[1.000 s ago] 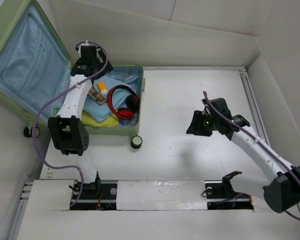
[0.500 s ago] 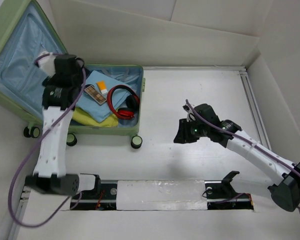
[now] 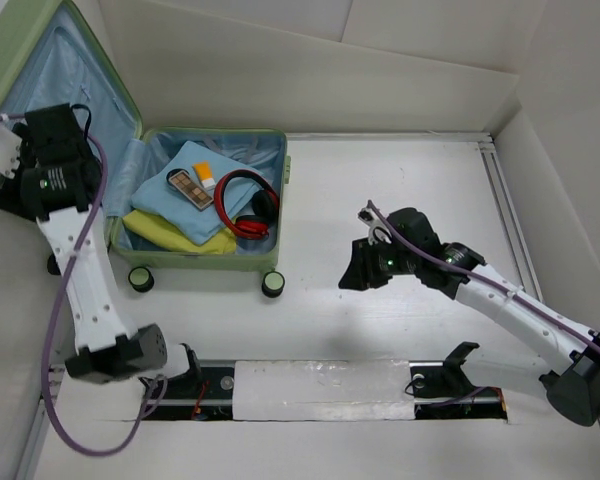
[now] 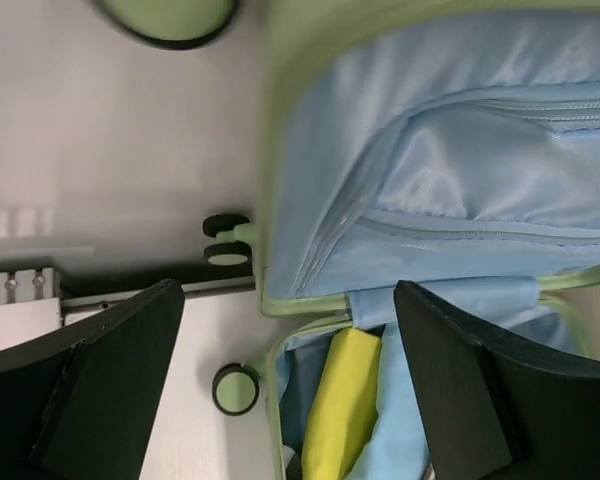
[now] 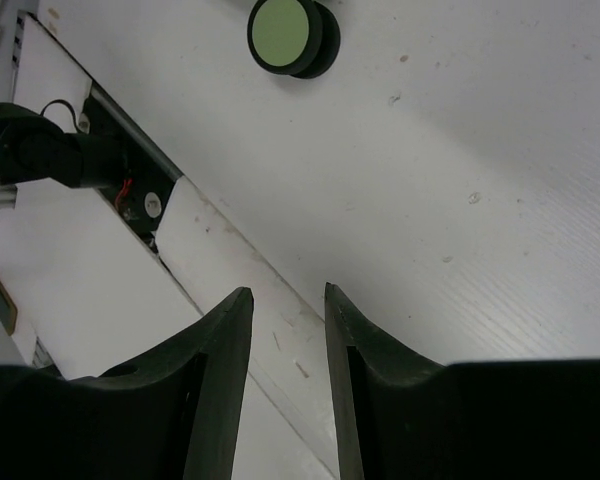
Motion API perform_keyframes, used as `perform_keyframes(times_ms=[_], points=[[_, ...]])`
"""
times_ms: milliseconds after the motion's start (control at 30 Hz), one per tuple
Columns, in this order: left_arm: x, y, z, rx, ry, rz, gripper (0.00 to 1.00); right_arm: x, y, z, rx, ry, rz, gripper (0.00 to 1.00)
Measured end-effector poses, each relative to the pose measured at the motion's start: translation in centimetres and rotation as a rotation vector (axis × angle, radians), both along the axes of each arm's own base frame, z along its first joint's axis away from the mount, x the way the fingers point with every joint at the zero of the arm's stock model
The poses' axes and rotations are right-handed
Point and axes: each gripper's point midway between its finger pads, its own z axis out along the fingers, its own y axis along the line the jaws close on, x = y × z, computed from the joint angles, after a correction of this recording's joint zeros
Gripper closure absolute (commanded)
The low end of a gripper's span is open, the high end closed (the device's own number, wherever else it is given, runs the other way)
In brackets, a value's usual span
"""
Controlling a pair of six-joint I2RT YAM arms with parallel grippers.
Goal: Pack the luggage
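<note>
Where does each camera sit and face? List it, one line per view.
Top external: above and behind both arms, looking down on table, luggage.
Left wrist: beside the luggage, facing lining and yellow cloth; left gripper open.
Right wrist: over table, facing a wheel; right gripper open.
Shared: that wheel, top and right wrist.

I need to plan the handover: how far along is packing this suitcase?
Done: headphones and folded cloths lie in the luggage. In hand: nothing; the left gripper, open, is by the raised lid, the right gripper open over the table. Left: probably closing the lid.
</note>
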Motion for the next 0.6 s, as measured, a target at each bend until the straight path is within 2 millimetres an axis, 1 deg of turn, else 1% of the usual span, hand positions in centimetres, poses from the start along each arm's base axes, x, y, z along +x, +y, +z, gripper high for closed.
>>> perform_keyframes(times_ms=[33, 67, 167, 200, 233, 267, 300, 367, 500, 600], points=[[1.4, 0.7, 0.0, 0.005, 0.037, 0.011, 0.16, -0.1, 0.1, 0.0, 0.001, -0.001, 0.006, 0.59], [1.9, 1.0, 0.0, 0.007, 0.043, 0.014, 0.16, -0.2, 0.1, 0.0, 0.002, -0.001, 0.012, 0.59], [4.8, 2.3, -0.4, 0.003, 0.097, 0.028, 0.21, -0.4, 0.2, 0.0, 0.002, -0.003, 0.023, 0.59], [5.3, 3.0, -0.7, -0.013, 0.100, 0.032, 0.24, -0.4, 0.3, 0.0, 0.001, -0.004, 0.026, 0.59], [5.2, 3.8, -1.2, -0.031, 0.104, 0.047, 0.24, -0.5, 0.3, 0.0, 0.001, -0.005, 0.027, 0.59], [4.7, 4.9, -1.8, -0.060, 0.095, 0.070, 0.26, -0.5, 0.3, 0.0, 0.001, -0.006, 0.030, 0.59], [4.1, 5.4, -2.4, -0.097, 0.087, 0.077, 0.26, -0.6, 0.3, 0.0, 0.000, -0.009, 0.033, 0.59], [3.0, 4.9, -2.7, -0.133, 0.072, 0.057, 0.26, -0.7, 0.4, 0.0, -0.001, -0.010, 0.039, 0.59], [1.4, 4.6, -2.2, -0.152, 0.050, 0.058, 0.26, -1.0, 0.6, -0.1, -0.005, -0.012, 0.055, 0.59], [1.4, 4.3, -2.4, -0.155, 0.052, 0.049, 0.26, -1.2, 0.8, -0.2, -0.008, -0.012, 0.067, 0.59]])
